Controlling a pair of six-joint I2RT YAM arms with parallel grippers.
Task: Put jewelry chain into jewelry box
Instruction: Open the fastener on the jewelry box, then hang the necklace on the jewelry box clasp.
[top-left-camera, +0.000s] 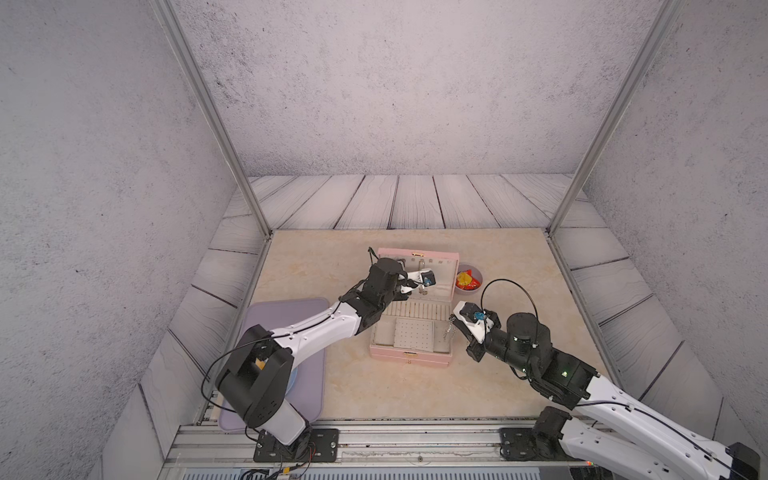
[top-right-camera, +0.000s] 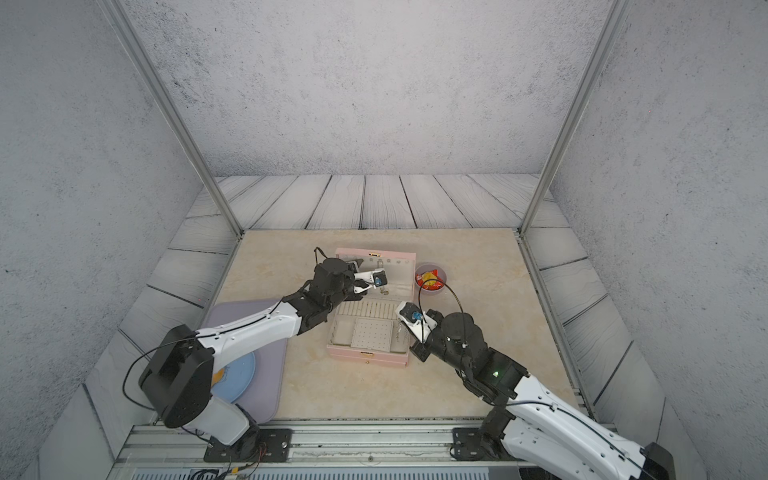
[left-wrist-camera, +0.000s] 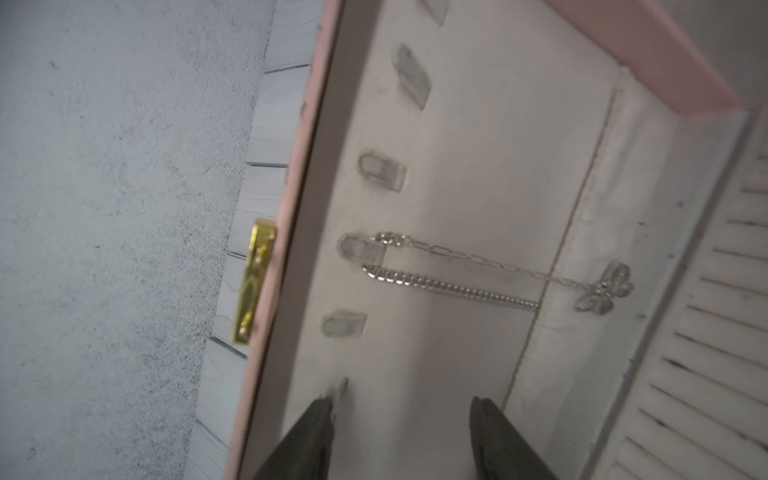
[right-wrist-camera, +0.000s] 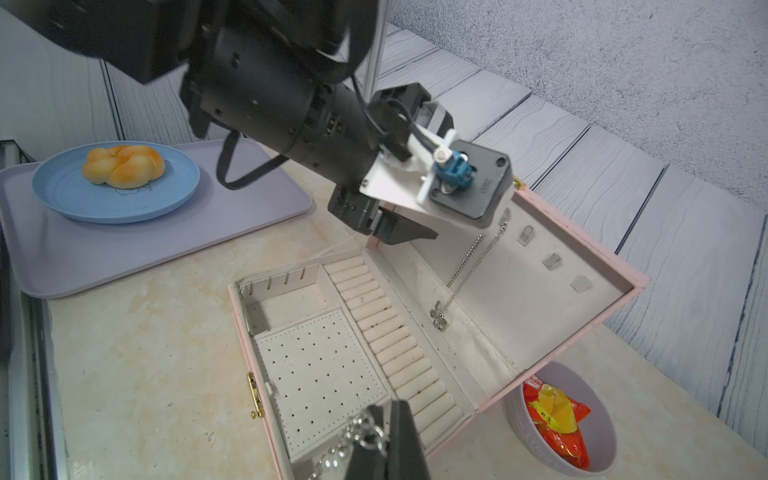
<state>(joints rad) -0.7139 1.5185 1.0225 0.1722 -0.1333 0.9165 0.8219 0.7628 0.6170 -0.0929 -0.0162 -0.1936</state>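
The pale pink jewelry box (top-left-camera: 409, 357) stands open mid-table, its lid (left-wrist-camera: 648, 50) upright. One silvery jewelry chain (left-wrist-camera: 449, 286) hangs from a lid hook, beside a thinner necklace with a butterfly pendant (left-wrist-camera: 604, 289). My left gripper (left-wrist-camera: 403, 401) is inside the lid just off that chain, open, with nothing between its fingers. My right gripper (right-wrist-camera: 390, 405) hovers over the box's right front corner. It is shut on a second jewelry chain of big round links (right-wrist-camera: 361, 430), which dangles beside the dotted panel (right-wrist-camera: 320, 374) and shows in a top view (top-left-camera: 447, 332).
A small grey bowl (right-wrist-camera: 598, 395) with a red snack packet sits right of the lid. A lilac tray (right-wrist-camera: 249, 216) at the left holds a blue plate (right-wrist-camera: 83, 199) with a bun. Metal frame posts stand at the back corners.
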